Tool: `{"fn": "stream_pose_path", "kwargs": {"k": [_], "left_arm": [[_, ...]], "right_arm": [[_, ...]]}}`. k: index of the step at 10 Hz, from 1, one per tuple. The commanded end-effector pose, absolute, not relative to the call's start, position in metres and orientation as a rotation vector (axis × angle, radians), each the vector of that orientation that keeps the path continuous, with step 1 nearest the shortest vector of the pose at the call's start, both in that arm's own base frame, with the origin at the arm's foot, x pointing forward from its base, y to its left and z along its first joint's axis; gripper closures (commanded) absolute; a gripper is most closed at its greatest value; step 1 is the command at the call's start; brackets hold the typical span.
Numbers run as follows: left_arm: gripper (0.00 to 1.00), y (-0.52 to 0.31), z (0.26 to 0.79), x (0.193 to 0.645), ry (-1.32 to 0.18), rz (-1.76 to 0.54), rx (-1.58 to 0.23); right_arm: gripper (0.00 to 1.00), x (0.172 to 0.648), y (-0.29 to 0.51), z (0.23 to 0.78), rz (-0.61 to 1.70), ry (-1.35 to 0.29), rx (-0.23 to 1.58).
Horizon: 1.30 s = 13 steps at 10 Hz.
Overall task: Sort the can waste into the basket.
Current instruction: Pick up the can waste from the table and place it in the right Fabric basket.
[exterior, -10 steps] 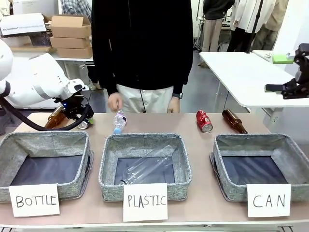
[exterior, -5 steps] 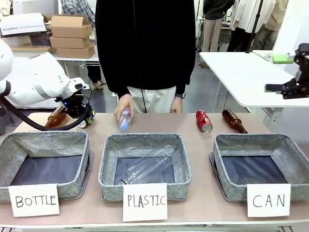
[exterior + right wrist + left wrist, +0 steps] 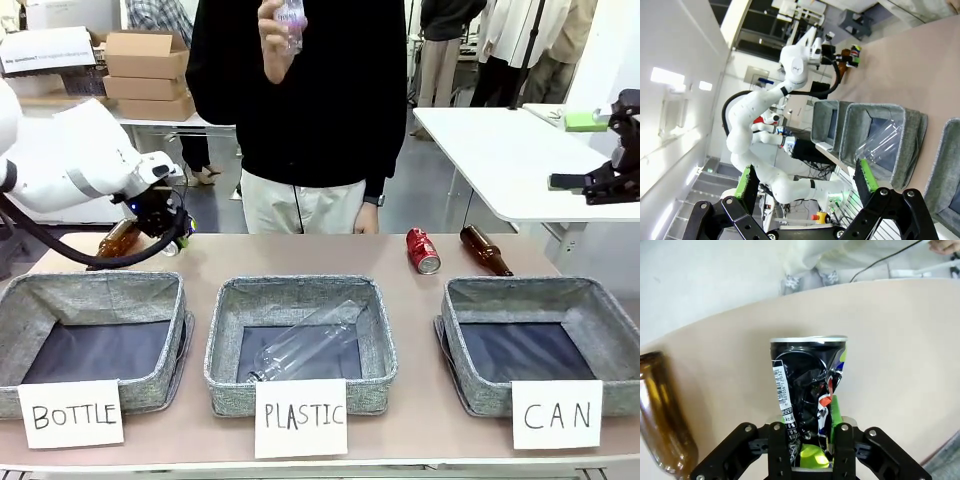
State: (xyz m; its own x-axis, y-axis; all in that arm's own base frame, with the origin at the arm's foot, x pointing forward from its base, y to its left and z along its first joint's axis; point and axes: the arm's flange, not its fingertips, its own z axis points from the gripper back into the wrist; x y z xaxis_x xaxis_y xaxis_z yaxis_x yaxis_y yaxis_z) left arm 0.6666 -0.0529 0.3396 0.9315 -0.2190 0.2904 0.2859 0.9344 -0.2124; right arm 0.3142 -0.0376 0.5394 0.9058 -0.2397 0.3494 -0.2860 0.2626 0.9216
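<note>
The left hand point(image 3: 810, 440) is clamped on the dark blue can point(image 3: 807, 380), pinching its crumpled body near the base with the silver end pointing away. In the front view this pair sits at the far left of the tabletop point(image 3: 415, 300), just beside a brown bottle point(image 3: 113, 242). The can looks lifted off the surface, though it is too small there to be sure.

Nearer the robot stand the BOTTLE basket point(image 3: 95, 285) and the PLASTIC basket point(image 3: 300, 288), which has a clear bottle point(image 3: 305, 345) lying inside. The person point(image 3: 300, 110) stands behind the middle. Further right the red can point(image 3: 422, 250) lies on its side, near a second brown bottle point(image 3: 486, 250). The CAN basket point(image 3: 520, 288) at the right holds no cans yet. The right hand point(image 3: 805, 172) has its jaws wide apart, holding nothing.

The step in hand seems to be the carry of the first can. The next move likely calls for a long crossing above both nearer baskets, high enough to clear their rims, then a release over the CAN basket. The red can would follow.
</note>
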Motion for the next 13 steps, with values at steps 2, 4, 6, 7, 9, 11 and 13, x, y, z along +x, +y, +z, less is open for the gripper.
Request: {"fn": "stream_pose_path", "kwargs": {"k": [2, 4, 6, 7, 9, 11, 13], "left_arm": [[1.0, -0.04, 0.474, 0.565, -0.26, -0.282, -0.425], [1.0, -0.041, 0.567, 0.44, -0.357, -0.314, -0.577], [1.0, -0.029, 0.595, 0.346, -0.341, -0.438, -0.601], [1.0, -0.018, 0.6, 0.308, -0.395, -0.448, -0.599], [1.0, -0.004, 0.596, 0.256, -0.524, -0.43, -0.645], [1.0, -0.008, 0.608, 0.271, -0.449, -0.448, -0.654], [1.0, -0.008, 0.608, 0.271, -0.449, -0.448, -0.654]], "right_arm": [[0.0, 0.318, -0.036, 0.541, 0.055, -0.498, 1.335], [0.0, 0.318, -0.036, 0.541, 0.055, -0.498, 1.335], [0.0, 0.318, -0.036, 0.541, 0.055, -0.498, 1.335], [0.0, 0.318, -0.036, 0.541, 0.055, -0.498, 1.335], [0.0, 0.318, -0.036, 0.541, 0.055, -0.498, 1.335], [0.0, 0.318, -0.036, 0.541, 0.055, -0.498, 1.335], [0.0, 0.318, -0.036, 0.541, 0.055, -0.498, 1.335]]}}
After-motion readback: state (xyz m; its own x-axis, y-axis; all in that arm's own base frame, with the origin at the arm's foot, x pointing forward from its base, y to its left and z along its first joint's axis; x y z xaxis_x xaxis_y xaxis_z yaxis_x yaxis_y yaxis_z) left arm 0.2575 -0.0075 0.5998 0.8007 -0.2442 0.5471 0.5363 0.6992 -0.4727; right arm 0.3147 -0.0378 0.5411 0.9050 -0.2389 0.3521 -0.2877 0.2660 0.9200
